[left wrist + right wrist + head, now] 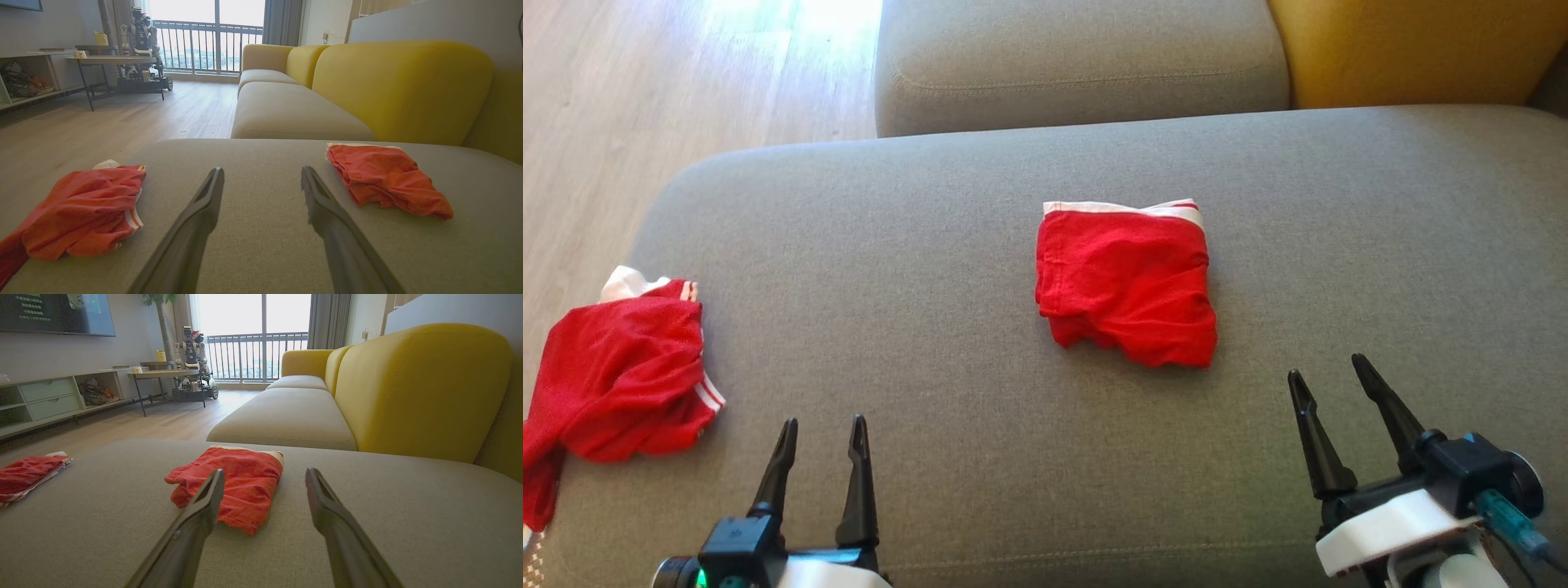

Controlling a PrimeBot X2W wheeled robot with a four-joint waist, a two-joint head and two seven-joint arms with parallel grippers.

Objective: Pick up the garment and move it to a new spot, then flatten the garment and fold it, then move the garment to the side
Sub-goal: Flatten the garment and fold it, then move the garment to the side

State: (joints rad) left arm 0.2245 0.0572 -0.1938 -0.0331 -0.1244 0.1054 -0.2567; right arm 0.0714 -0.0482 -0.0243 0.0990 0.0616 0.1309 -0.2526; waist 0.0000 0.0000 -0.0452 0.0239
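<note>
Garment (1125, 282) folded on grey seat (915, 269), crumpled red cloth (625, 367) at left edge

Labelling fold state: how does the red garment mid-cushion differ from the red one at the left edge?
The middle garment is folded into a compact, near-square stack; the left garment is loosely bunched. The middle garment lies wholly on the grey cushion; the left garment droops over its left edge. Both are red with white trim.

L hand (823, 420), R hand (1325, 366): blk tapered fingers (858, 482), white shells (1380, 527).
</note>
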